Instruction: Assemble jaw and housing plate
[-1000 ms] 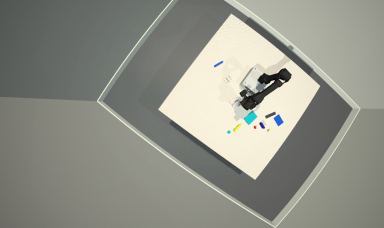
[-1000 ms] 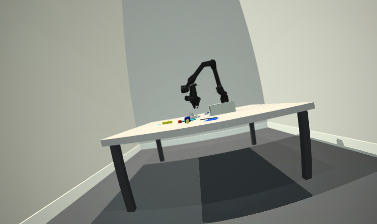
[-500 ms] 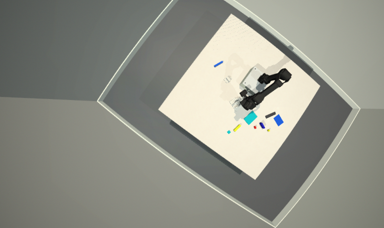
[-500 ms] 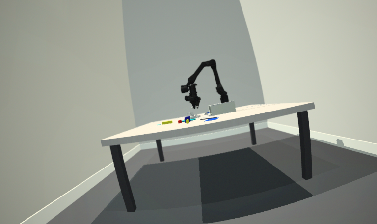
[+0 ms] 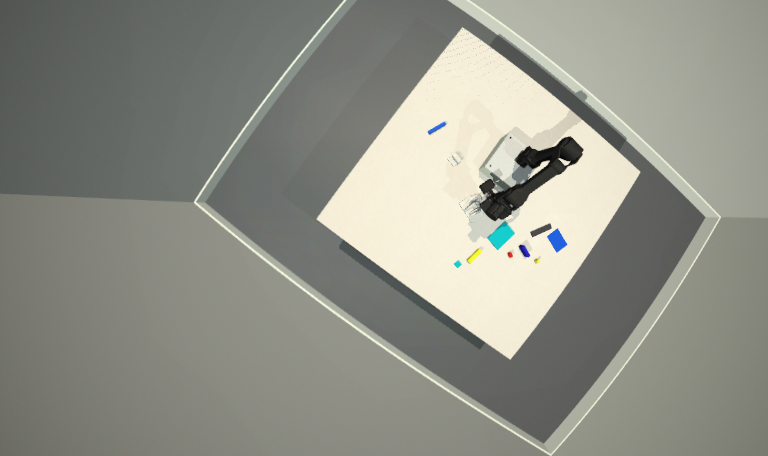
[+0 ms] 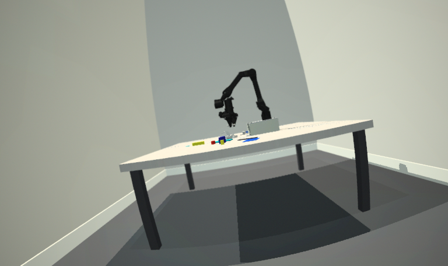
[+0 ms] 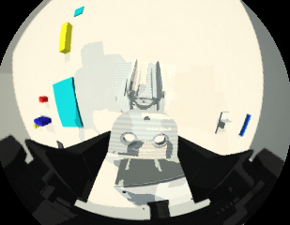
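Housing plate point(image 7: 144, 126) — between fingers of the end effector point(image 5: 485, 209) point(image 6: 232, 125) point(image 7: 144, 137).

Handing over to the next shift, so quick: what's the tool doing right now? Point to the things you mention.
Tool point(image 5: 491, 206) point(image 6: 232, 125) point(image 7: 144, 137): closed on the pale grey, flat plate with two round holes point(image 7: 144, 123).
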